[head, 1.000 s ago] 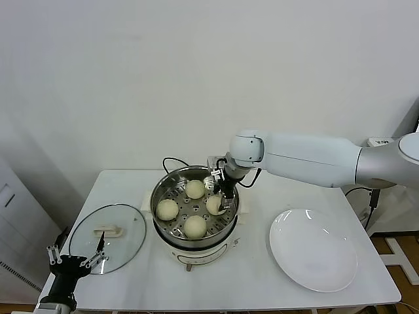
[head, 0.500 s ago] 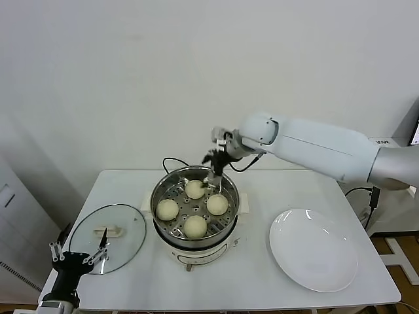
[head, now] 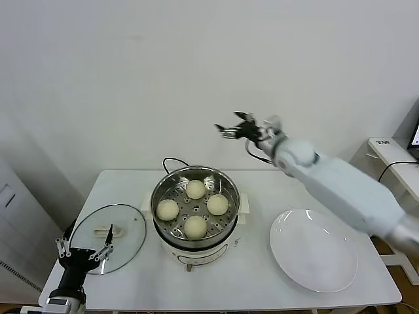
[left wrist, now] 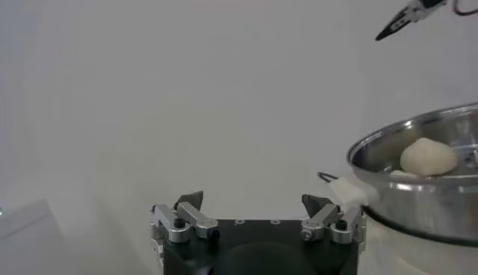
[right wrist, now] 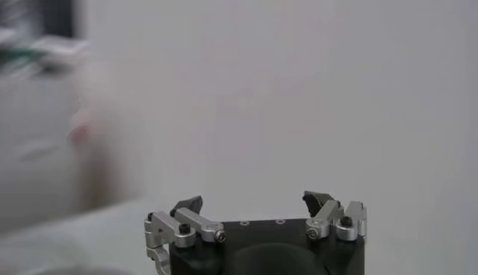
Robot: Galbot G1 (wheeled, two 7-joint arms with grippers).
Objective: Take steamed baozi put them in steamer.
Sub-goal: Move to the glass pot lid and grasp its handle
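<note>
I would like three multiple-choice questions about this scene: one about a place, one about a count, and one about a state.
1. Where does the glass lid lie?
A. on the steamer
B. on the table, on the robot's left of the steamer
C. on the plate

2. How many baozi are in the steamer?
A. two
B. three
C. four

3. How is the right claw?
A. open, holding nothing
B. shut on a bun
C. inside the pot

Answers: 1 B, lid flat beside pot; 2 C, four buns visible; 3 A, raised, fingers spread.
</note>
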